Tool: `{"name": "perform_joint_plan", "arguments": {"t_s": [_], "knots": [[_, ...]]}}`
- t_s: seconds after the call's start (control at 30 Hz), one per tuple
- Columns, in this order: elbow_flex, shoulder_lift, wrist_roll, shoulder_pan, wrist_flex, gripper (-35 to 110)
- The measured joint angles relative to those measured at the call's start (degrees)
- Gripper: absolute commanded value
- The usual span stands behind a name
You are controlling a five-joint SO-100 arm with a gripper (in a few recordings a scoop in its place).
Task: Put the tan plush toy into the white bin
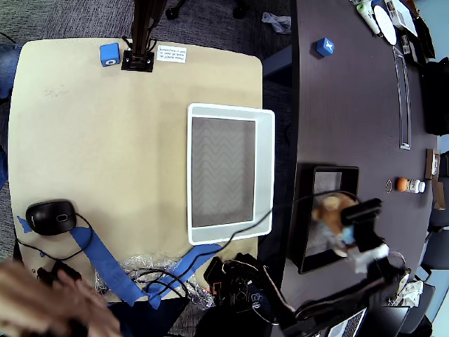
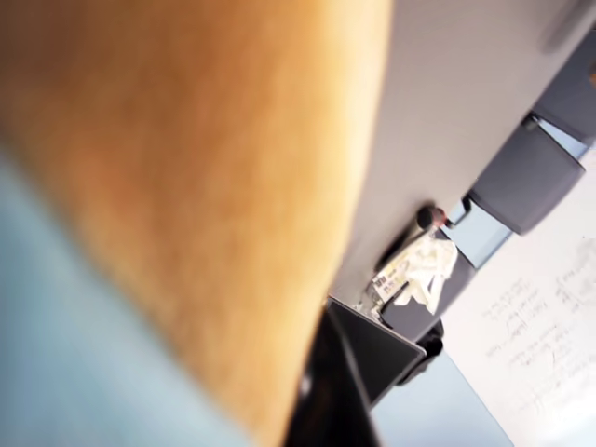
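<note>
In the overhead view the gripper [image 1: 351, 235] is clamped on the blurred tan plush toy [image 1: 330, 209] above the black tray [image 1: 309, 239], right of the white bin [image 1: 265, 175].

I see soft fuzzy golden-tan plush toy [image 2: 205, 186] | glossy thin-walled white plastic bin [image 1: 264, 175], gray zigzag floor | matt beige tabletop [image 1: 98, 140] | smooth dark table [image 1: 351, 105] | matt black rectangular tray [image 1: 309, 232]

tan table [image 1: 105, 140] beside dark conference table [image 1: 351, 105], gray carpet [image 1: 70, 17]
</note>
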Motion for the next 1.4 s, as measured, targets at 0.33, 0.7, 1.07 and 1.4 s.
{"name": "perform_joint_plan", "arguments": {"t_s": [0.33, 0.7, 1.07, 1.4], "knots": [[-8.35, 11.6, 0.0, -0.88, 0.0, 0], [-8.44, 22.06, 0.0, -24.26, 0.09, 0], [6.06, 30.5, 0.0, -45.09, 0.09, 0], [17.93, 32.08, 0.0, -57.3, 0.09, 0]]}}
